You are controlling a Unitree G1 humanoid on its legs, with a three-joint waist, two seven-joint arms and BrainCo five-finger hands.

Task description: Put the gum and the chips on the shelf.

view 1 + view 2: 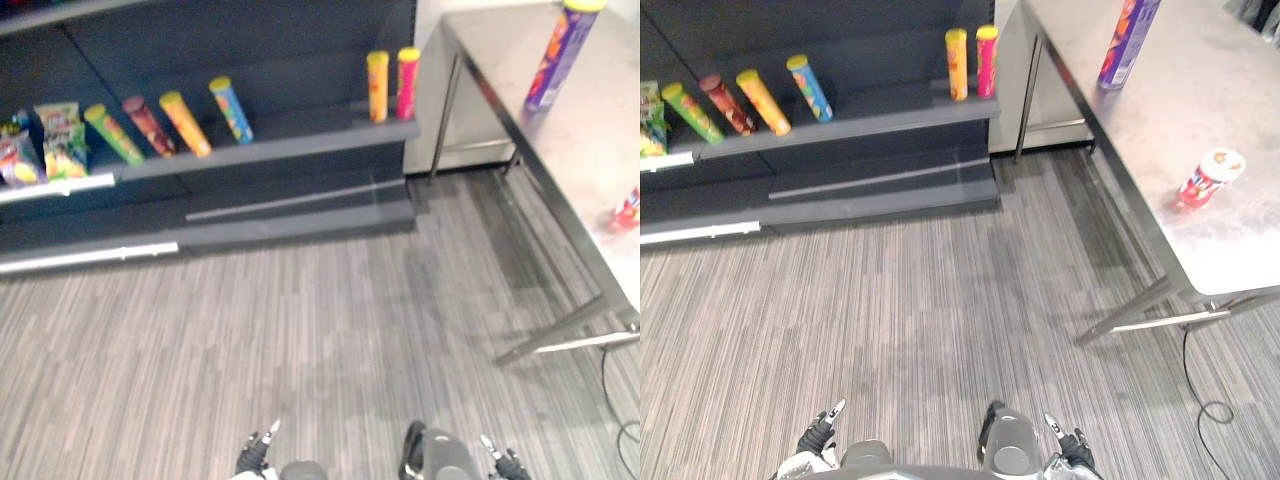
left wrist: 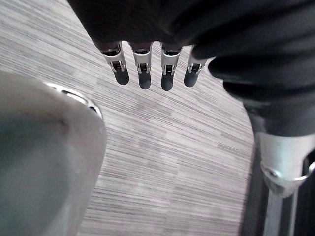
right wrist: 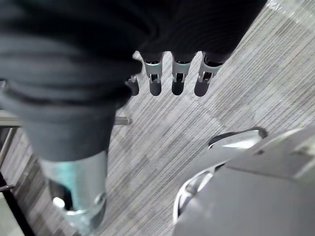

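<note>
Grey carpet (image 1: 300,330); left robot hand (image 2: 144,78), right robot hand (image 3: 177,82) hang released, empty. Table (image 1: 1240,245): chips can (image 1: 1127,40), gum tub (image 1: 628,208) partly cropped.

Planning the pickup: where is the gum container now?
In the right eye view, the gum container sits on the steel table at the robot's right, nearer the robot than the purple chips can.

The left eye view and the right eye view look steeply down from head height, facing forward over the striped floor (image 1: 300,330) toward the dark shelf (image 1: 300,135) ahead on the left and the counter (image 1: 1240,230) on the right. Both share all three, though the right eye view takes in more of the counter. The left wrist view sits very close behind the left robot hand (image 2: 143,73), and the right wrist view behind the right robot hand (image 3: 177,81). Each looks along its fingers down at that same floor.
</note>
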